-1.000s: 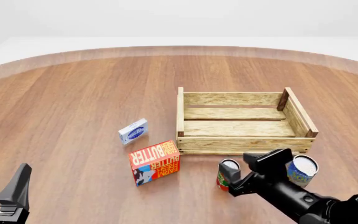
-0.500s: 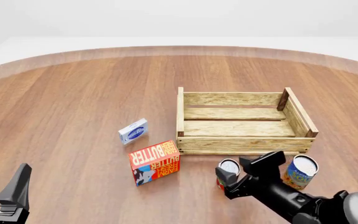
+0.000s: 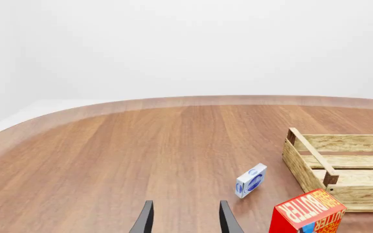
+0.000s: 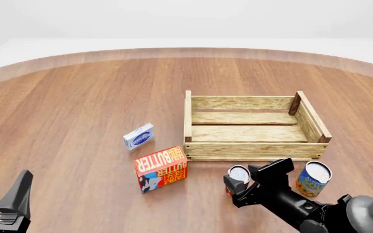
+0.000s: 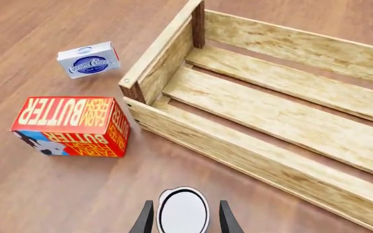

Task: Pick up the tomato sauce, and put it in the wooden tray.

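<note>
Sauce (image 5: pixel 182 211) sits between right gripper (image 5: pixel 182 224) fingers, grip contact unclear; round white lid, cylindrical can. Left gripper (image 3: pixel 182 219) spread, empty. Slatted wooden tray (image 4: pixel 253 151) just beyond.

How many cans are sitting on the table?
2. The tomato sauce stands in front of the wooden tray, between the right gripper's fingers. A blue-and-orange can stands to its right.

bare simulated room: round wooden table (image 4: pixel 76 107), white walls.
</note>
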Tool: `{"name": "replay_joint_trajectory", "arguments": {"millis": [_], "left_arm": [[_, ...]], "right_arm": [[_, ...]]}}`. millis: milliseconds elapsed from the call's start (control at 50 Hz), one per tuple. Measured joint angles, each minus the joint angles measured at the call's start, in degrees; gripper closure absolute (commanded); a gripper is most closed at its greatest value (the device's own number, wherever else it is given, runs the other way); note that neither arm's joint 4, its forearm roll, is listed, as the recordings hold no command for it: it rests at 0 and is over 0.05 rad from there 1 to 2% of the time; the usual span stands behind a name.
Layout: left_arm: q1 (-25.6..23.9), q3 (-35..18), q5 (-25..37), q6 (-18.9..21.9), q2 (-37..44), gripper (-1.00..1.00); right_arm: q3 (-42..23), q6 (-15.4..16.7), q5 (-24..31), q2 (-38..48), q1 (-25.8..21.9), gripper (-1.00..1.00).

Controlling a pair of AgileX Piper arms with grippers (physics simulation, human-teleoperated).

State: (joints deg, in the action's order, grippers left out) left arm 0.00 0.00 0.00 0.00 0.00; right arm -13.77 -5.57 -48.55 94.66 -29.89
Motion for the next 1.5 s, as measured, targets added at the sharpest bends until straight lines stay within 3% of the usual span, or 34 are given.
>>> {"name": "replay_joint_trajectory", "arguments": {"millis": [720, 740, 1120, 1500], "left_arm": [[0.0, 0.0, 0.0, 0.0, 0.0, -1.0], [0.0, 0.0, 0.0, 0.0, 0.0, -1.0], [0.0, 0.0, 0.0, 0.0, 0.0, -1.0], [0.0, 0.0, 0.0, 0.0, 0.0, -1.0]], "right_arm": [[-1.16, -1.0, -3.54, 7.66, -0.4, -1.0], [-1.16, -1.07, -3.62, 7.81, -0.43, 1.0], [-0.79, -0.89, -4.56, 8.0, -0.44, 1.0], [0.79, -0.9, -1.82, 2.39, -0.48, 1.0]]}}
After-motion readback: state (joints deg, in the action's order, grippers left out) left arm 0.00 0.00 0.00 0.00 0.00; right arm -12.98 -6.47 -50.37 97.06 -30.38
